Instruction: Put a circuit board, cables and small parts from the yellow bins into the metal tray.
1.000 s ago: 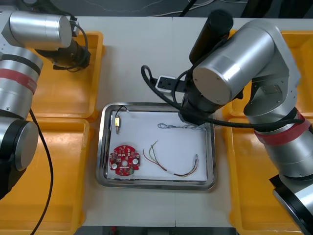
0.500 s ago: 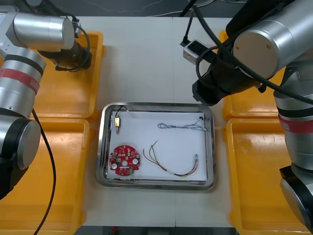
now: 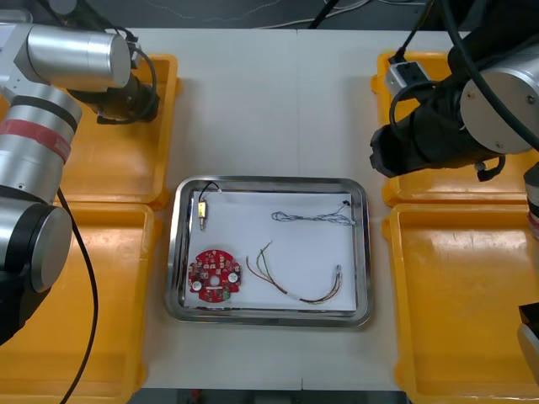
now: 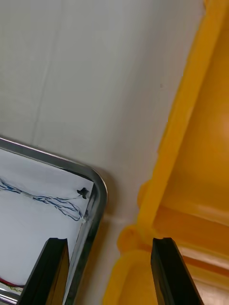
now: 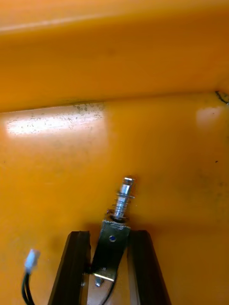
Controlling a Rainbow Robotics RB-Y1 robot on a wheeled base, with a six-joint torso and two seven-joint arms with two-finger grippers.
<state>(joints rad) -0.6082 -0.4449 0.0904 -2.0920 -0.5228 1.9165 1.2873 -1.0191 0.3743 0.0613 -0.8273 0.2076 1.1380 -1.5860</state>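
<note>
My left gripper (image 5: 109,234) is down in the far-left yellow bin (image 3: 109,168). Its fingers (image 5: 76,267) are closing on a small metal part (image 5: 117,224) that has a pin sticking out ahead and a black cable with a white plug trailing beside it. My right gripper (image 4: 109,267) hangs open with nothing between its fingers, above the metal tray's far right corner (image 4: 98,183) and the rims of the right yellow bins (image 4: 176,143). The metal tray (image 3: 269,180) holds a round red circuit board (image 3: 214,274), a twisted blue and white cable (image 3: 312,218), a red and yellow cable (image 3: 295,282) and a small metal part (image 3: 203,210).
The near-left bin (image 3: 76,337), near-right bin (image 3: 472,337) and far-right bin (image 3: 455,189) show bare yellow floors. The right arm (image 3: 438,126) covers much of the far-right bin. Bare table lies beyond the tray between the far bins.
The right arm has swung away from the tray's far right side to the far-right bin's edge. The left fingers have closed in on the small metal part.
</note>
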